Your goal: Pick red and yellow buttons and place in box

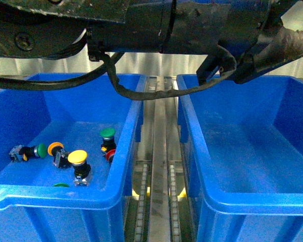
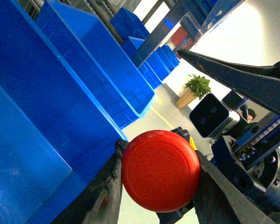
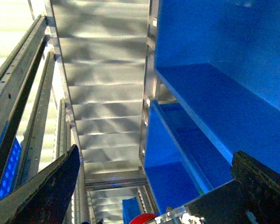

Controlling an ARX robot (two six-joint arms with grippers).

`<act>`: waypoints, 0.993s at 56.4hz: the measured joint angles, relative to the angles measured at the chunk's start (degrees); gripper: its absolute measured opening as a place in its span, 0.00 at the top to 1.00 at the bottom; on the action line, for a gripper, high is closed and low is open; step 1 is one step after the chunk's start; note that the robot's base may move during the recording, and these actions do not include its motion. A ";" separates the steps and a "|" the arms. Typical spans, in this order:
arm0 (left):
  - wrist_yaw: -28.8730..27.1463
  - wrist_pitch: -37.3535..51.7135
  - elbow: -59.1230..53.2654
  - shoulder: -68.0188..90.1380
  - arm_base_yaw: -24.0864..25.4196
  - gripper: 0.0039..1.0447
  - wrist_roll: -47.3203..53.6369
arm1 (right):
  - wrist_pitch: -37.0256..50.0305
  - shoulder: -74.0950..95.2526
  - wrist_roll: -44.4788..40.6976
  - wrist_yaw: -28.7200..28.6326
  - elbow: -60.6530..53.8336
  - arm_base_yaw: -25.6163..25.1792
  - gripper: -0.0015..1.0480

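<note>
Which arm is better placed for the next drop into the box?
Left: the left gripper is shut on a red button, ready to place. The right gripper is open, gripping nothing.

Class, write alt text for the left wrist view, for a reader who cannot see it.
A round red domed button cap sits clamped between the dark jaws of the left gripper, with blue plastic bins behind.
</note>
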 joint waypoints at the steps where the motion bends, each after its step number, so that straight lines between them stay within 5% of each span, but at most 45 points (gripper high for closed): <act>1: -0.02 0.00 0.07 0.09 -0.07 0.68 -0.02 | -0.17 -0.09 0.07 0.00 0.00 0.00 0.06; 11: -0.42 0.37 0.46 0.96 -0.50 0.68 -0.15 | -1.38 -0.85 0.31 0.55 0.09 0.59 0.07; 30: -0.52 0.83 0.96 1.01 -0.72 0.68 -1.05 | -3.17 -1.16 -0.55 2.82 0.22 0.96 0.60; 41: -1.42 0.85 0.96 1.01 -0.83 0.68 -1.51 | -2.78 -1.27 -1.20 3.15 0.22 0.63 0.61; 56: -6.86 0.77 0.96 0.79 -0.07 0.25 -0.59 | 4.02 1.11 -6.10 3.78 -3.34 -3.37 0.61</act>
